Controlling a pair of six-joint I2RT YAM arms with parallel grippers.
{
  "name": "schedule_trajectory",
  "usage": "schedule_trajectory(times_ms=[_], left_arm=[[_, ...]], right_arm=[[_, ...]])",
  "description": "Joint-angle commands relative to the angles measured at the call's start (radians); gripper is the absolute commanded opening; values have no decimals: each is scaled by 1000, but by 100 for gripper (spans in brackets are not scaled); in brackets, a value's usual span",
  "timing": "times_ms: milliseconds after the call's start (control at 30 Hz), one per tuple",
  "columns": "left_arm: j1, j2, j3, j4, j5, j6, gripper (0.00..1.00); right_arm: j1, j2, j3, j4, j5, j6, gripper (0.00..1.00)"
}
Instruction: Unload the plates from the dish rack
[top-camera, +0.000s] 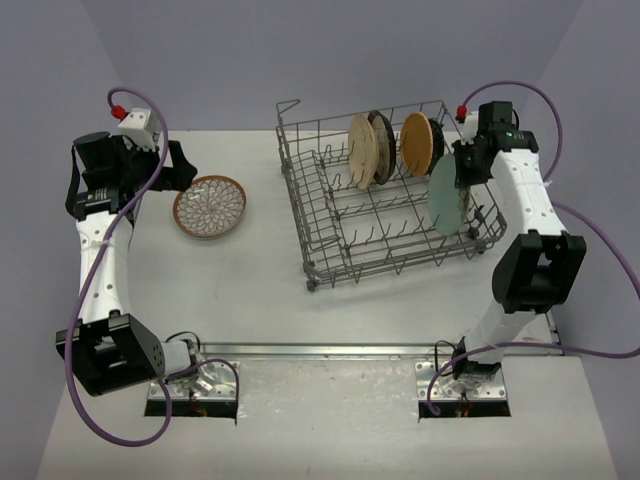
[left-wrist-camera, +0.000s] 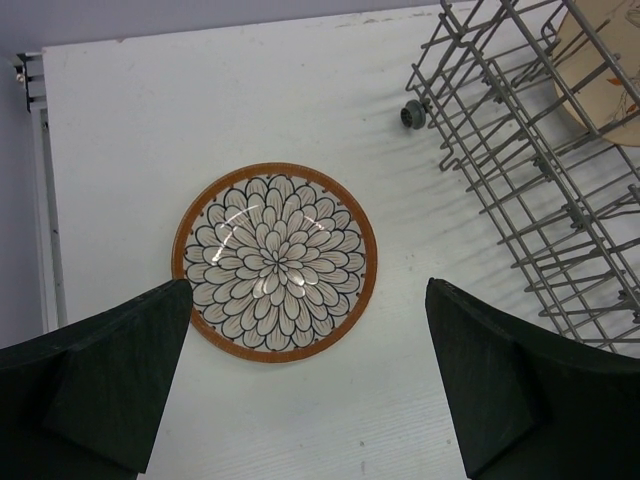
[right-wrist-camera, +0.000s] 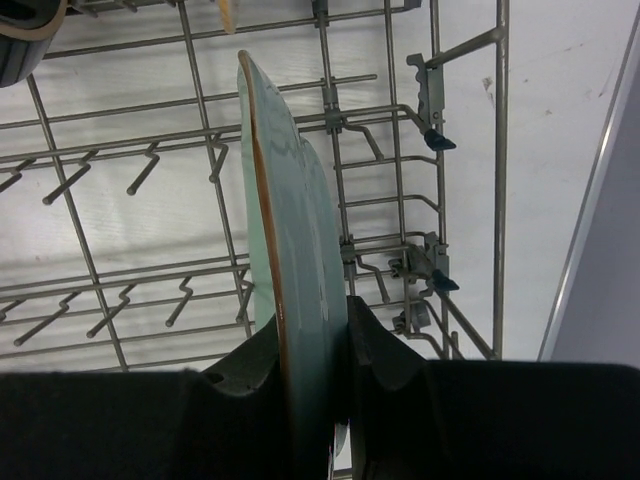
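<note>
— Plates: where does each one sit?
— One floral plate (top-camera: 210, 207) (left-wrist-camera: 274, 261) lies flat on the table (top-camera: 260, 300), left of the dish rack (top-camera: 293, 200) and apart from it. A cream plate (top-camera: 362, 152), a dark brown plate (top-camera: 383, 148) just behind it and an orange-tan plate (top-camera: 416, 144) stand on edge in the rack's far rows. The mint green plate (top-camera: 447, 197) (right-wrist-camera: 295, 230) stands upright at the rack's right end.
— And the surface and room?
— The table is plain white and matte, closed in by pale lavender walls (top-camera: 300, 50). Purple cables (top-camera: 600, 250) loop off both arms.
— The grippers?
— The left gripper (left-wrist-camera: 308, 290) hangs above the floral plate, fingers spread wide with nothing between them. The right gripper (right-wrist-camera: 315, 340) is clamped on the mint green plate's rim, one finger on each face.
— What can't you make out?
— Those fingers cover the mint plate's right edge, so I cannot tell whether it rests on the tines. Something dark behind the orange-tan plate is mostly hidden. In the left wrist view the rack (left-wrist-camera: 520, 150) runs off the frame, showing one corner wheel (left-wrist-camera: 413, 113), and the cream plate (left-wrist-camera: 600, 70) is cut by the corner.
</note>
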Motion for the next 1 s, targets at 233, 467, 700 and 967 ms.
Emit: schedule_trajectory(times_ms=[233, 467, 700, 967], left_arm=[[-15, -7, 116, 26, 76, -33, 100], [-26, -16, 156, 49, 335, -104, 100], [-166, -13, 175, 62, 585, -265, 100], [-424, 20, 189, 86, 507, -359, 100]], right_arm=[[-1, -257, 165, 211, -52, -61, 0], [-1, -319, 223, 185, -375, 132, 0], [18, -366, 91, 347, -831, 436, 0], [325, -396, 0, 460, -898, 499, 0]])
